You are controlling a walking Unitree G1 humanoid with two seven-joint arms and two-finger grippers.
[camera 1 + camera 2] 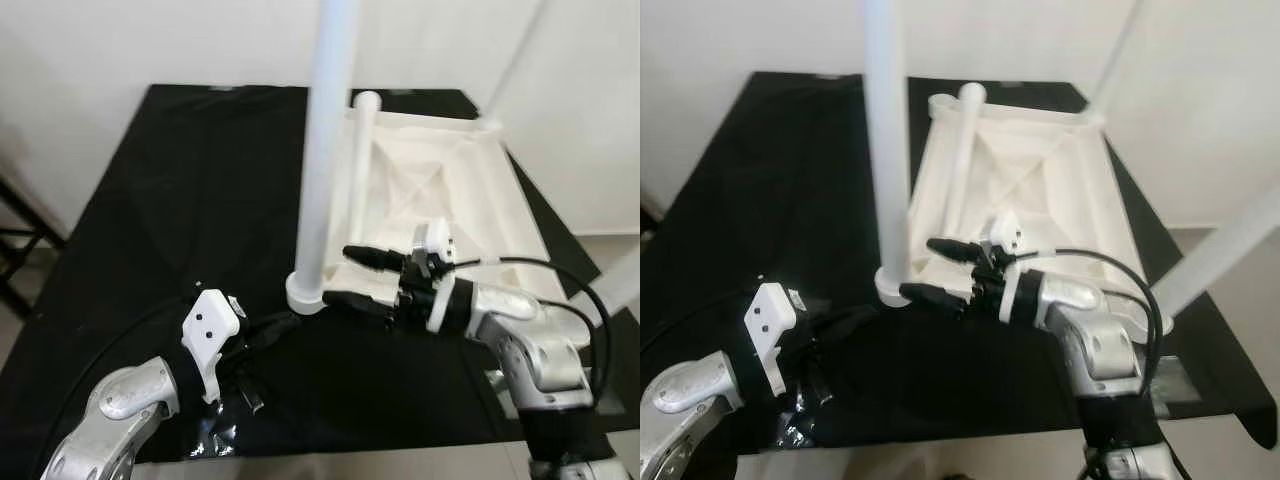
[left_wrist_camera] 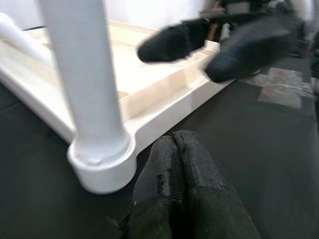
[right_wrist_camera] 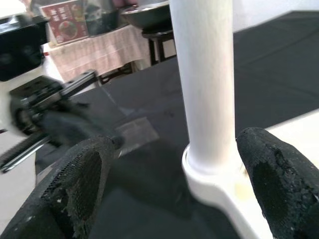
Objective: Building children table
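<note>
A white children's table lies upside down on a black cloth. Its near-left leg stands upright in the corner socket. Another white leg lies along the left side of the underside. My right gripper is open, both fingers just short of the upright leg, to its right, not touching it. My left gripper is shut on nothing, with its fingertips above the cloth just short of the same socket.
Two more legs rise at the far-right corner and the near-right corner. Crinkled clear plastic lies on the cloth by the front edge. A black stand is off the left side.
</note>
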